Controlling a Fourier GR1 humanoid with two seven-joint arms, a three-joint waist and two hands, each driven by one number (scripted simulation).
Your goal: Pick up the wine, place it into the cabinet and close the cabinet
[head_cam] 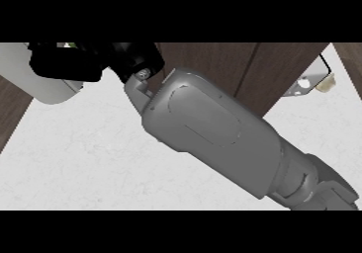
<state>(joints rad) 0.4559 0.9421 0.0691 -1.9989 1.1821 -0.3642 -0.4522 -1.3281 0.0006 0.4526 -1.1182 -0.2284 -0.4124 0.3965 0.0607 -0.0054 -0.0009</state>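
My right hand (96, 62) reaches toward the counter's (74, 158) far left corner, at the cabinet (235, 69); whether its fingers are curled I cannot tell. The wine isn't visible. Probably placing or closing; next, I confirm the bottle's whereabouts.

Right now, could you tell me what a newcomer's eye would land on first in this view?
The big grey right forearm fills the middle, running from the lower right up to its black hand at the top left. Behind it stands a dark wooden cabinet door, and the white counter spreads below. No wine shows.
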